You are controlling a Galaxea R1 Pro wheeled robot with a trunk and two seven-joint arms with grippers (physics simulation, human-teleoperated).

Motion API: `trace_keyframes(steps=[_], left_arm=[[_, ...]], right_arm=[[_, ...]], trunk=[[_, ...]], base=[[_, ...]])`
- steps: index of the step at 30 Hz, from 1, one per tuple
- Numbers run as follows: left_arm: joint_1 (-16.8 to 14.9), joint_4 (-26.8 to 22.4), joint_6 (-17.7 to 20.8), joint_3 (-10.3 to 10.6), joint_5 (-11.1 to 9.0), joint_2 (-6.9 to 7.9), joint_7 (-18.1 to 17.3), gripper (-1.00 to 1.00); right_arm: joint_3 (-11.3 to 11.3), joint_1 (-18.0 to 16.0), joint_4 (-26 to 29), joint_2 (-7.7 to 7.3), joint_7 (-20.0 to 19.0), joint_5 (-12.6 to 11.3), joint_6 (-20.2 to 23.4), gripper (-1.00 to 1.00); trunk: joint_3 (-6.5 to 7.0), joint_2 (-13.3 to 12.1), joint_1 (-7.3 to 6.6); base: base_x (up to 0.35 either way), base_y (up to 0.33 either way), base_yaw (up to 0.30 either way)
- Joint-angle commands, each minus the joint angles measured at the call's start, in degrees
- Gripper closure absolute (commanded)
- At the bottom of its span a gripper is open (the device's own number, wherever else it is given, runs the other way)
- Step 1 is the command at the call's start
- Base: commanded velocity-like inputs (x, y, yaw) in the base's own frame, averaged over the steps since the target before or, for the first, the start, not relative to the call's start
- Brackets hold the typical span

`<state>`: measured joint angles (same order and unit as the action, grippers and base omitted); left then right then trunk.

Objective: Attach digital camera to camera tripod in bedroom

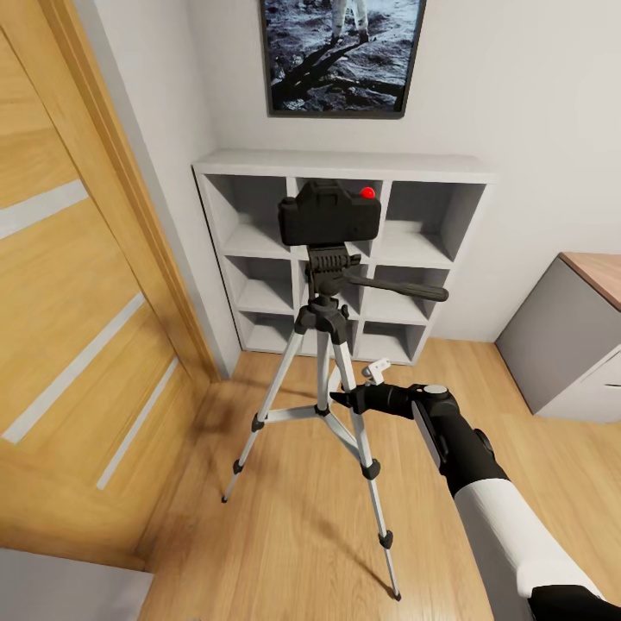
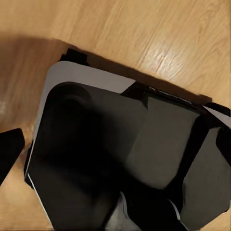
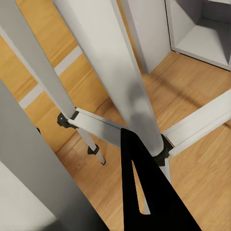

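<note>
Digital camera (image 1: 329,213): black and boxy, round red button on top, sitting on the tripod head; lens side is turned away
Camera tripod (image 1: 323,362): thin silver legs, black joints and feet, long black pan handle, standing on the wood floor (image 1: 285,517) before the white cube shelf (image 1: 259,241)
Right gripper (image 1: 347,399): black, at the tripod's centre, beside one leg; one dark finger (image 3: 144,192) shows in the right wrist view, so jaw state cannot be told
Left wrist view: dark blurred robot parts over floor; gripper state cannot be told
Picture (image 1: 341,52): top cut off
</note>
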<state>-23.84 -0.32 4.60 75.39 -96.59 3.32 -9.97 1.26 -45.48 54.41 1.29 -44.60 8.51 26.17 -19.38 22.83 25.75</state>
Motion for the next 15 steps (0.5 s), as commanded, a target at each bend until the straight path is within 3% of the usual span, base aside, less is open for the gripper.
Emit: trace_keyframes(steps=[1, 4, 6, 15], left_arm=[[0.4, 0.0, 0.2, 0.4, -0.6, -0.09, 2.4, -1.0], [1.4, -0.1, 0.0, 0.4, -1.0, -0.25, 9.3, -1.0], [1.7, -0.1, -0.1, 0.3, -1.5, -0.29, 11.8, -1.0], [2.1, -0.3, -0.3, 0.3, -2.5, -0.33, 14.3, -1.0]], right_arm=[[-0.1, -0.1, 0.1, 0.02, 0.3, 3.2, -0.3, 1.0], [-0.1, -0.1, 0.1, 0.02, 0.3, 3.2, -0.3, 1.0], [-0.1, -0.1, 0.1, 0.02, 0.2, 3.2, -0.3, 1.0], [-0.1, -0.1, 0.1, 0.0, 0.2, 3.2, -0.3, 1.0]], trunk=[[-0.09, 0.1, 0.04], [-0.09, 0.1, 0.04], [-0.09, 0.1, 0.04], [-0.09, 0.1, 0.04]], base=[[0.0, 0.0, 0.0], [0.0, 0.0, 0.0], [0.0, 0.0, 0.0], [0.0, 0.0, 0.0]])
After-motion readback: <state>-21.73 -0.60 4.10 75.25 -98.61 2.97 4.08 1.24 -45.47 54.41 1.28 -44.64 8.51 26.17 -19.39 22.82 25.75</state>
